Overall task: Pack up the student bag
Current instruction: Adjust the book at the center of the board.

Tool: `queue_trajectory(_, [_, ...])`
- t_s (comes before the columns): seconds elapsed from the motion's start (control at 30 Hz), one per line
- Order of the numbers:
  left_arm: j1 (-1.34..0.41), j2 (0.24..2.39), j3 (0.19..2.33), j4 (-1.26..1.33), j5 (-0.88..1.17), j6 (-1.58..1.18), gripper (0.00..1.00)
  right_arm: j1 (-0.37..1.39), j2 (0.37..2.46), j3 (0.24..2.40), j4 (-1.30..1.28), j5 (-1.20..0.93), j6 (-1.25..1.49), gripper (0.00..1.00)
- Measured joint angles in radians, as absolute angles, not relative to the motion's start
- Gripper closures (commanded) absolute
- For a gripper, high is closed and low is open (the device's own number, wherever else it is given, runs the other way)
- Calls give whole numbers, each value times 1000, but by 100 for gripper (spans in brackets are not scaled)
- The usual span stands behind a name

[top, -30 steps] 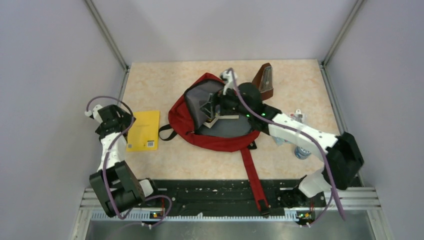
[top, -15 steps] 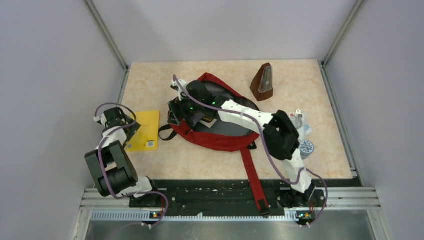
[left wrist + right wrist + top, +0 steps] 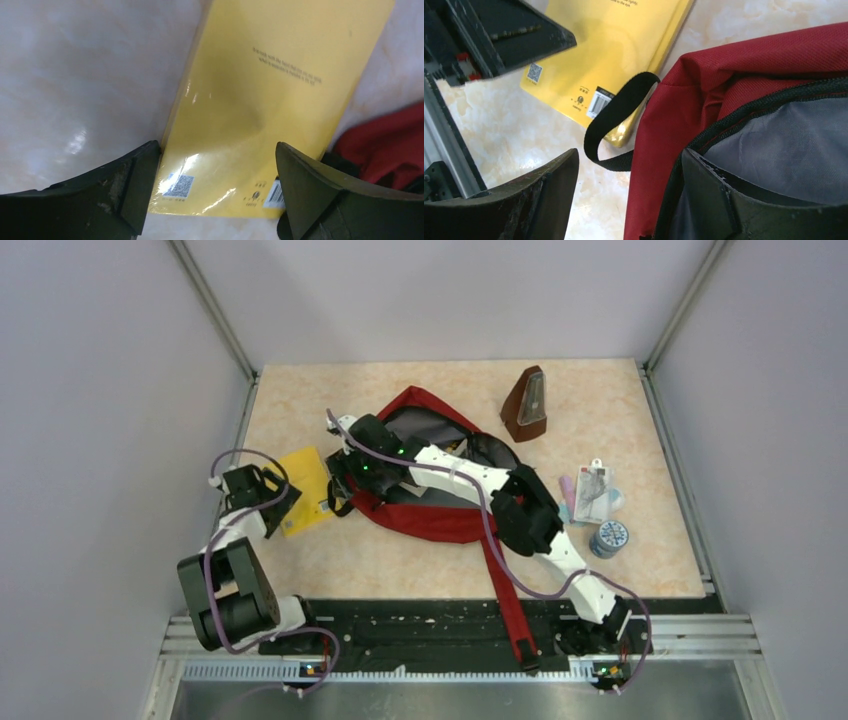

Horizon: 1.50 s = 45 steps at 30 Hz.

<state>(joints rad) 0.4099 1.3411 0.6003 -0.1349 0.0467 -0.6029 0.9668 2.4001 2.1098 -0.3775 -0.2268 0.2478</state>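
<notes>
Dark-red fabric backpack (image 3: 440,525), the bag you are packing, lies in the middle of the beige marbled counter (image 3: 620,420) with its mouth unzipped and grey lining (image 3: 784,145) showing, just beside a thin glossy yellow book (image 3: 260,100). Your left gripper (image 3: 217,195) hangs over the book's near end, jaws spread wide and holding nothing. Your right gripper (image 3: 629,200) also stands wide, one finger inside over the lining and one outside over the counter; the bag's rim is between them but not pinched. Watch the bag's black webbing loop (image 3: 616,120). It lies across the book's corner, so by my reading a lift or slide of the book could drag the loop and pull the mouth shut. The cover looks slick and the book lies flat, so the fingers may skate off or merely push it. If the right jaws close on the black zipper (image 3: 769,107) alone, the fabric may slip free. Both wrists are close together, so a knock is possible. The cover bears a small line of dark print (image 3: 287,65), too small to read, a QR code (image 3: 178,185) and a barcode (image 3: 275,192); no brand is legible.
</notes>
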Motion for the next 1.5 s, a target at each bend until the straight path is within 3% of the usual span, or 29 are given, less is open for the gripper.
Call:
queue_trajectory(0.27, [276, 1216, 534, -183, 88, -640, 9, 977, 2341, 2079, -426, -165, 233, 26])
queue_trajectory(0.63, [307, 1033, 533, -267, -37, -657, 6, 1028, 2166, 2098, -458, -183, 186, 24])
queue_trajectory(0.93, [369, 1068, 533, -260, -32, -659, 8, 1034, 2363, 2347, -455, -230, 159, 19])
queue_trajectory(1.17, [388, 1154, 543, -231, -16, -656, 11, 1034, 2513, 2366, -428, -226, 114, 14])
queue_trajectory(1.5, [391, 1286, 598, -208, -7, -625, 26, 1034, 2634, 2439, -382, -227, 74, 16])
